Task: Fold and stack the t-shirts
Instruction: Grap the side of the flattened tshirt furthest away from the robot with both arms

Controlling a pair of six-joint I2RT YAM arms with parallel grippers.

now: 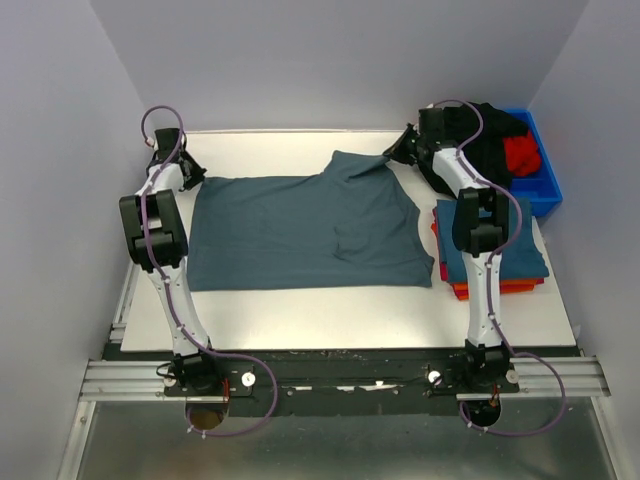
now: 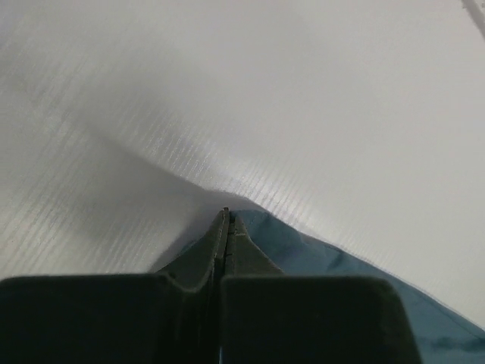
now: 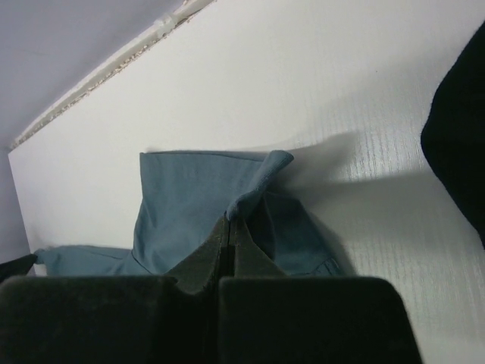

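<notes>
A slate-blue t-shirt (image 1: 300, 230) lies spread across the middle of the white table. My left gripper (image 1: 190, 172) is shut on its far left corner; in the left wrist view (image 2: 226, 216) the blue cloth (image 2: 318, 254) runs out from under the closed jaws. My right gripper (image 1: 392, 152) is shut on the far right corner, lifted a little off the table; in the right wrist view (image 3: 229, 221) a fold of cloth (image 3: 197, 201) is pinched between the jaws. A stack of folded shirts (image 1: 490, 255), blue on top over red and orange, sits at the right.
A blue bin (image 1: 530, 165) at the far right corner holds black and red garments (image 1: 500, 140). A dark garment edge (image 3: 458, 129) shows at the right of the right wrist view. The table's far edge (image 1: 290, 131) meets the back wall.
</notes>
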